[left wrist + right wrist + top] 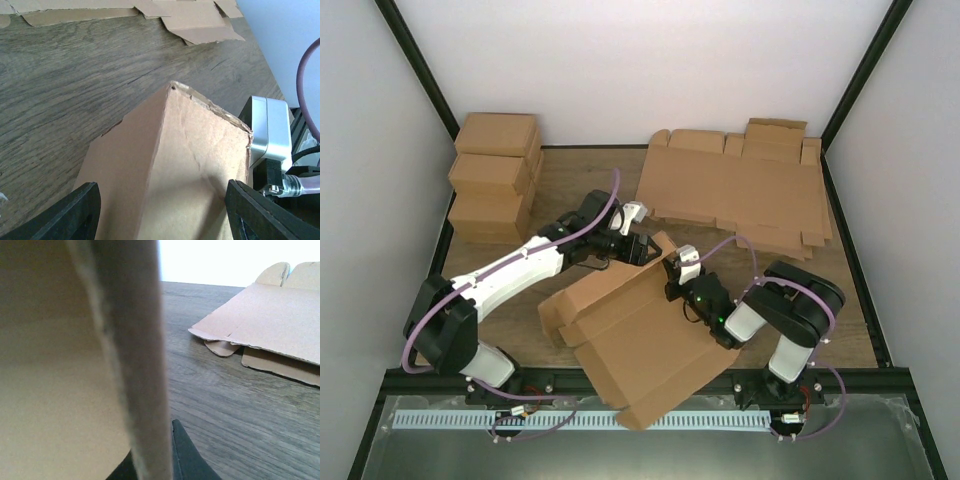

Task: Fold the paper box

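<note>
The plain brown die-cut cardboard paper box lay on the wooden tabletop, one flap raised between the left claw's wide-spread fingers, probably for creasing upright. The right claw pinched the neighbouring edge. Bare tabletop lay beyond both claws, short of the flat cardboard sheaf

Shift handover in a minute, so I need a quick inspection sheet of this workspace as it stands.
Surface: wooden table, bare grain visible.
Job's things: paper box partly folded, overhanging the near edge.
Clutter: flat blanks far right; folded boxes far left.
End effectors: left end effector open astride a raised fold; right end effector at the box edge, closed on it.
Cables: purple cables looped on both arms.
Surroundings: white walls, black frame.
</note>
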`<state>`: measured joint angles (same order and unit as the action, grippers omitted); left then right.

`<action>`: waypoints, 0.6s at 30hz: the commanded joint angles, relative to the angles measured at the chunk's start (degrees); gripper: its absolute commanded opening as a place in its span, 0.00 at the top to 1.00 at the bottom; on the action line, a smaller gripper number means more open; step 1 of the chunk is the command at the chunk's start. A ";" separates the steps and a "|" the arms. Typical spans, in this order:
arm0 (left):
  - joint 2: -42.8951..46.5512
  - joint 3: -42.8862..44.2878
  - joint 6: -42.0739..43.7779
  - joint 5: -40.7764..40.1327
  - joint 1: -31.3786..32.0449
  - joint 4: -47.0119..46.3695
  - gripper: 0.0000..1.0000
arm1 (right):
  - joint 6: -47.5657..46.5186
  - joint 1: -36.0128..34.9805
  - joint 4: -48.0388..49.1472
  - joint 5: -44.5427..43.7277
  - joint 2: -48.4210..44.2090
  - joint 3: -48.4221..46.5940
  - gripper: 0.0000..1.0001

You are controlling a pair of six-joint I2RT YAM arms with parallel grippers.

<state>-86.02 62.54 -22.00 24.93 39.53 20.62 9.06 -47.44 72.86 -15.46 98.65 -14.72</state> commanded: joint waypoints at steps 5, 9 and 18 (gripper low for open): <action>3.94 0.43 0.02 -1.21 0.21 3.20 0.13 | 1.29 -0.09 -5.34 -2.61 -5.11 0.66 0.99; 11.14 5.87 -0.28 -10.58 0.24 9.69 0.00 | 3.31 -0.11 -10.98 -6.18 -12.25 0.97 0.99; 29.83 12.27 -6.01 -20.72 0.12 17.38 0.00 | 20.25 2.53 -30.61 -19.69 -31.17 -1.74 0.99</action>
<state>-61.63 74.15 -23.97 9.34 39.68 32.67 16.62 -46.61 53.54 -25.47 74.19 -13.65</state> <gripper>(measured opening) 0.999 0.038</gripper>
